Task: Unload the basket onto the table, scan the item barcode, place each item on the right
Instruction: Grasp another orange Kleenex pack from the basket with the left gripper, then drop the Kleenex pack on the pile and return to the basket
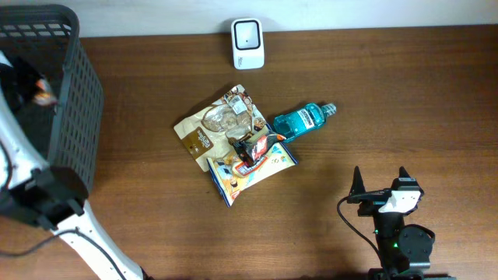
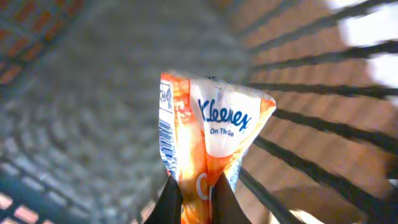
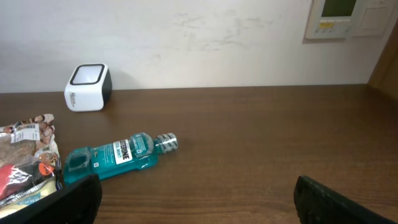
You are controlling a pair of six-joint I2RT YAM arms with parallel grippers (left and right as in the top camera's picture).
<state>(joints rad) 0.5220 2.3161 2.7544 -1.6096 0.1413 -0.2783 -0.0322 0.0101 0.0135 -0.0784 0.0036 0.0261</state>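
My left gripper is shut on an orange Kleenex tissue pack and pinches its lower end inside the dark mesh basket at the table's left. A blue barcode strip runs down the pack's left edge. From overhead only a bit of the orange pack shows in the basket. The white barcode scanner stands at the table's back edge. My right gripper hovers wide open and holds nothing near the front right; in the right wrist view the scanner is far off to the left.
A teal mouthwash bottle lies on its side mid-table, next to a pile of snack packets. The basket's walls close in around the left gripper. Bare wood lies ahead of the right gripper.
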